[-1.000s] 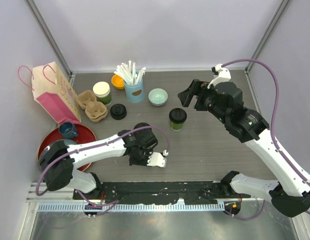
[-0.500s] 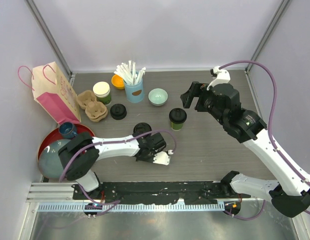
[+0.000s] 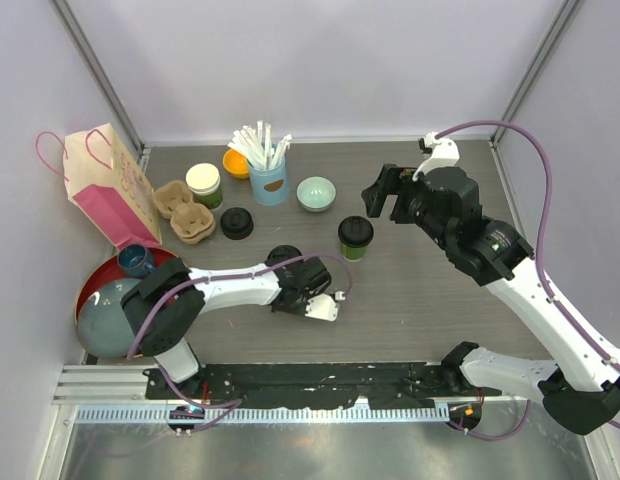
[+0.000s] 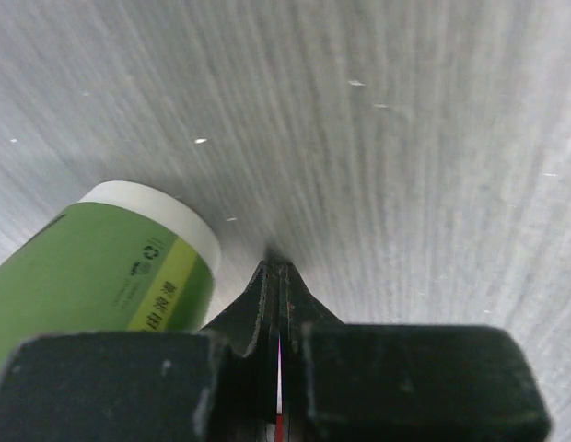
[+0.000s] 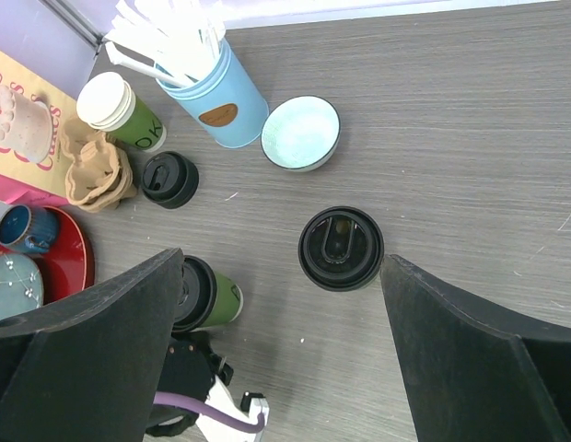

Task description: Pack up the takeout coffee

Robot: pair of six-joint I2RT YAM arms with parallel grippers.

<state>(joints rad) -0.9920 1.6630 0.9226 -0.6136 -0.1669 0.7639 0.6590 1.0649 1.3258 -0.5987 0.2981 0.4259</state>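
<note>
Standing upright near the middle of the tabletop [image 3: 420, 290], the left lidded cup [image 3: 283, 257] is the likeliest trouble: the left hand [image 4: 279, 276] has its fingers pinched together on nothing, just beside the cup's wall. A nudge from it could tip the cup over or work its black lid loose. To the right, the other cup [image 3: 356, 238] stands lidded and apart from everything. The right hand [image 3: 378, 198] hangs spread wide above it, and a squeeze there could dent the paper wall or topple the cup. Counted from the left edge: one paper bag [image 3: 108, 190], one cup carrier [image 3: 182, 212], one cream-topped cup [image 3: 203, 182] and one loose black lid [image 3: 236, 222]. That makes three green cups in all, none of them yet in the carrier or bag.
</note>
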